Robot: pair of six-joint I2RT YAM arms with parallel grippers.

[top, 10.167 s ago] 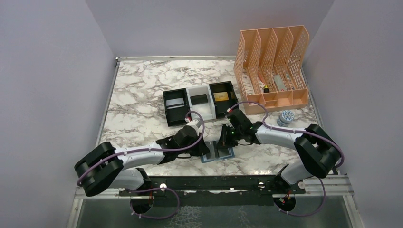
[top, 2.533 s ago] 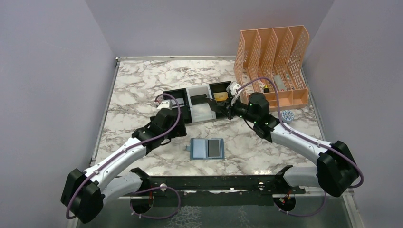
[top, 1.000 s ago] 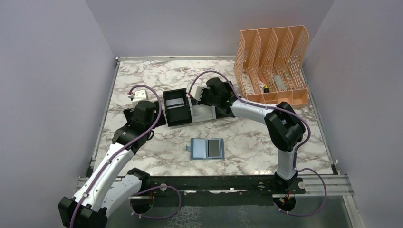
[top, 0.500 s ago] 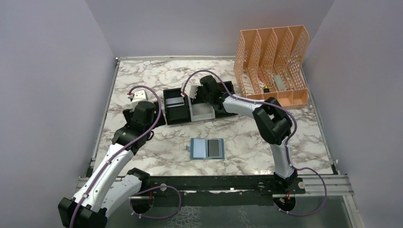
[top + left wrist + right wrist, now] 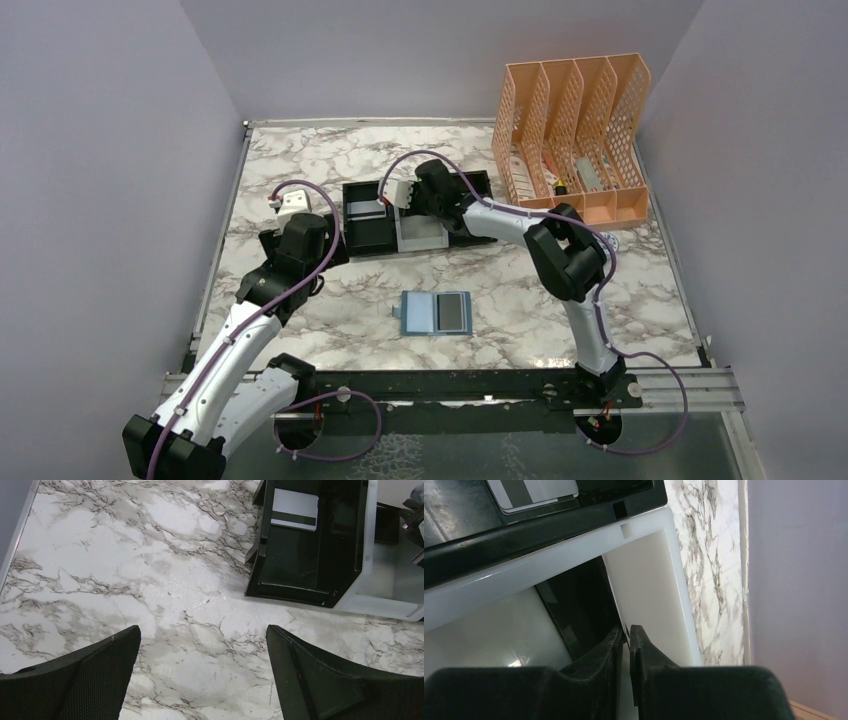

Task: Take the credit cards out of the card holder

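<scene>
The blue card holder [image 5: 422,314] lies open on the marble near the front, with a dark credit card [image 5: 455,312] on its right panel. My right gripper [image 5: 405,196] reaches into the white middle compartment of the black-and-white tray [image 5: 365,243]. In the right wrist view its fingertips [image 5: 627,628] stand a sliver apart around the upper edge of a tilted black credit card [image 5: 574,600]. A silvery-grey credit card [image 5: 295,516] lies in the tray's left black compartment. My left gripper [image 5: 202,630] hangs wide open over bare marble, left of the tray, holding nothing.
An orange mesh file organizer [image 5: 575,140] stands at the back right. Purple walls close in the table on the left, back and right. My right arm's elbow [image 5: 570,255] rises above the table, right of the card holder.
My right gripper has moved from the card holder to the tray's white compartment, and its fingers have parted slightly around the black card. The left arm has moved up and to the left, and the card holder has hardly moved.
</scene>
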